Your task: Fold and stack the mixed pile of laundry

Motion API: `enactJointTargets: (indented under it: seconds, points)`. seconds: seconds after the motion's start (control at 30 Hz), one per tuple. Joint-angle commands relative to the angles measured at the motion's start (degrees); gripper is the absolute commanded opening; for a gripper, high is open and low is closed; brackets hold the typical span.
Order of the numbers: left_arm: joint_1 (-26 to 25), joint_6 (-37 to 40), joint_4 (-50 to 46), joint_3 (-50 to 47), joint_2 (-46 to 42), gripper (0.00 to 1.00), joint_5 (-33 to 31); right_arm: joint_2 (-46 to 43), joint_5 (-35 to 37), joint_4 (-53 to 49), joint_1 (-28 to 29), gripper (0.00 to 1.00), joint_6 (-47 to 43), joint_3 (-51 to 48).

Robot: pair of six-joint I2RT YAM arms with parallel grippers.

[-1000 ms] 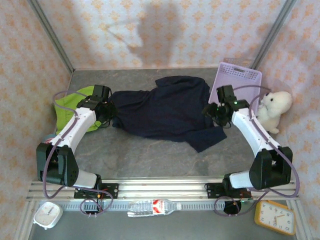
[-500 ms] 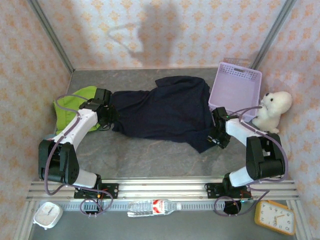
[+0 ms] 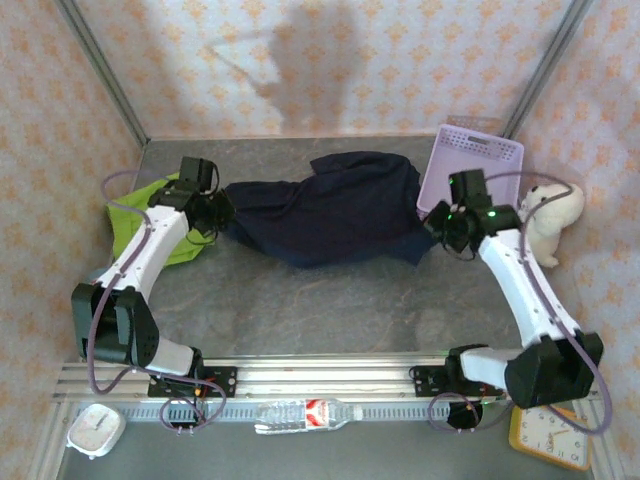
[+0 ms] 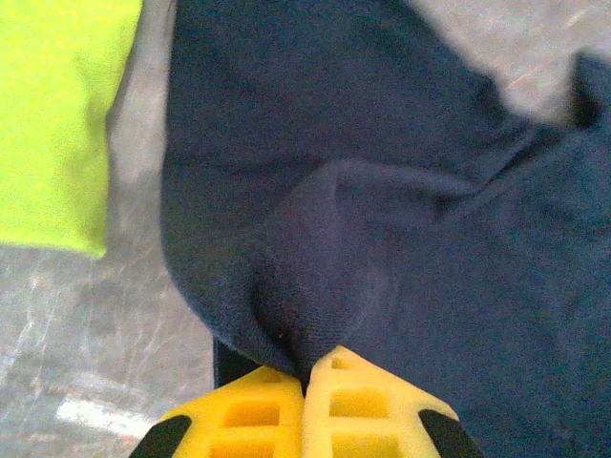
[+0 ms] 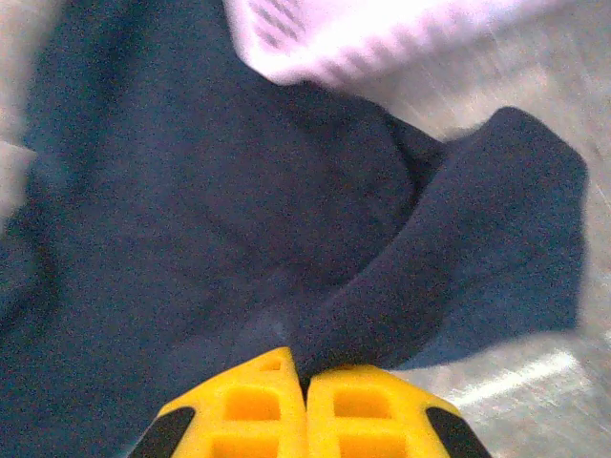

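The dark navy garment (image 3: 335,208) lies across the back middle of the table, bunched and partly doubled over. My left gripper (image 3: 222,213) is shut on its left edge; the cloth (image 4: 382,239) is pinched between the yellow fingertips (image 4: 334,391). My right gripper (image 3: 437,228) is shut on its right edge, where a fold of navy cloth (image 5: 458,258) rises from the yellow fingertips (image 5: 258,391). The lime-green garment (image 3: 150,215) lies flat at the left under my left arm, and its corner (image 4: 57,114) shows beside the navy cloth.
The lavender perforated basket (image 3: 470,175) stands at the back right, its rim (image 5: 382,38) just behind the navy cloth. A white plush bear (image 3: 550,215) sits against the right wall. A water bottle (image 3: 305,412) and two clocks lie in front of the rail.
The right gripper went down to the navy garment's near right corner and has carried it up and back toward the basket, folding the front edge over. The left gripper shifted slightly back.
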Motion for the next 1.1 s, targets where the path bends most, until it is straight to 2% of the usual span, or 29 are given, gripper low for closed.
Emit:
enactJointTargets:
  seconds: [0.0, 0.07, 0.1, 0.17, 0.2, 0.23, 0.37, 0.6, 0.73, 0.8, 0.87, 1.07]
  points:
    - [1.2, 3.2, -0.3, 6.9, 2.8, 0.00, -2.0, 1.7, 1.3, -5.0, -0.1, 0.00, -1.1, 5.5]
    - [1.4, 4.4, -0.7, 10.4, 8.1, 0.00, -2.5, 4.9, 1.4, -3.5, -0.3, 0.00, -0.8, 7.9]
    - [1.4, 5.5, -2.0, 13.3, 11.8, 0.10, -1.8, 6.6, 1.4, -2.3, -0.4, 0.00, -0.3, 8.9]
    - [1.4, 6.6, -5.8, 18.2, 18.0, 0.53, 0.0, 9.1, 0.8, 0.1, -0.6, 0.00, 1.2, 10.0]
    - [1.4, 6.8, -6.7, 19.6, 20.5, 0.63, 1.5, 10.2, 0.0, 1.4, -0.6, 0.00, 1.8, 10.3]
    - [1.4, 6.6, -6.8, 20.0, 21.7, 0.67, 2.7, 11.1, -0.7, 2.4, -0.7, 0.00, 2.4, 10.5]
    - [1.0, 5.7, -4.2, 15.7, 19.8, 0.70, 4.3, 14.3, -3.1, 5.1, -0.6, 0.00, 3.5, 12.4]
    - [-0.7, 5.5, -0.5, -1.4, 6.5, 0.69, 1.7, 15.3, -3.4, 6.0, -0.7, 0.00, 3.7, 11.9]
    - [-2.4, 4.7, 3.6, -10.8, 0.8, 0.62, -0.3, 14.9, -3.6, 5.8, -0.7, 0.00, 3.4, 9.7]
    - [-2.8, 3.8, 6.0, -14.0, 0.2, 0.51, -0.9, 14.7, -3.9, 6.0, -0.6, 0.00, 3.6, 8.8]
    - [-3.1, 2.8, 8.1, -15.6, 0.9, 0.45, -0.8, 14.3, -4.1, 6.1, -0.6, 0.00, 3.8, 8.0]
    - [-4.8, 2.1, 10.9, -13.3, 9.2, 0.47, -3.4, 13.4, -3.6, 5.8, -0.7, 0.00, 3.7, 7.5]
